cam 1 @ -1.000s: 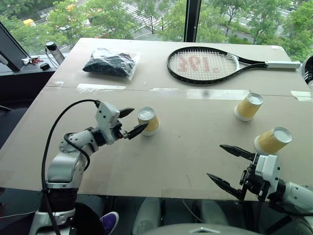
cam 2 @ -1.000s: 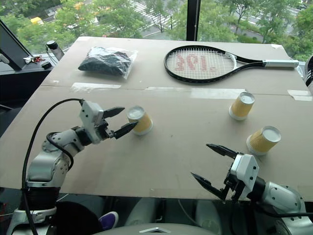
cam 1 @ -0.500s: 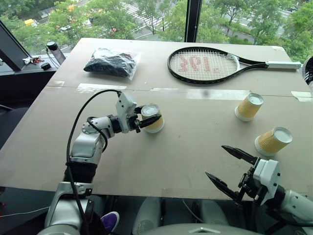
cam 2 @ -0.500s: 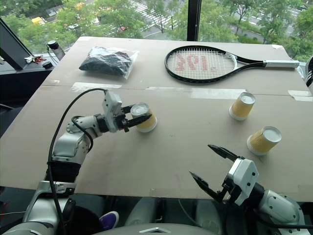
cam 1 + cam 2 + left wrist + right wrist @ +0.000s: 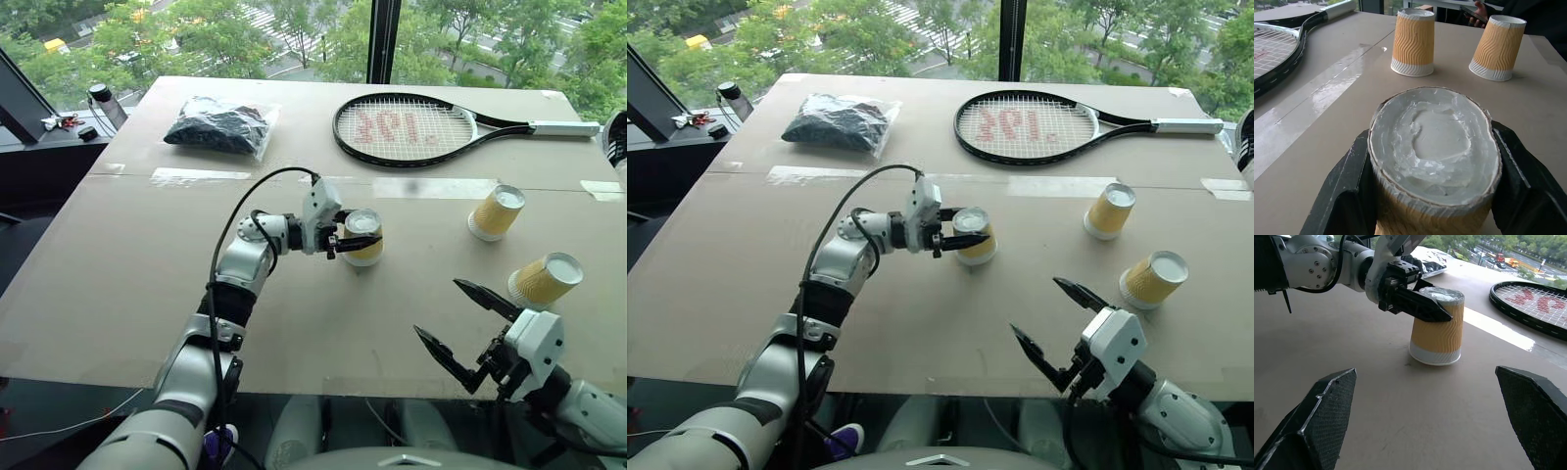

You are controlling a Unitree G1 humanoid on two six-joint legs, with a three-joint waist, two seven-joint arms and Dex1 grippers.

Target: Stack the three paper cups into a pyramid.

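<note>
Three paper cups stand upside down on the tan table (image 5: 118, 284). My left gripper (image 5: 355, 235) is clamped on the leftmost cup (image 5: 363, 238), near the table's middle. To its right, the second cup (image 5: 498, 212) sits just short of a tape strip (image 5: 436, 188). Nearer me, the third cup (image 5: 545, 280) stands. My right gripper (image 5: 458, 321) hovers at the near edge, fingers spread wide, holding nothing.
</note>
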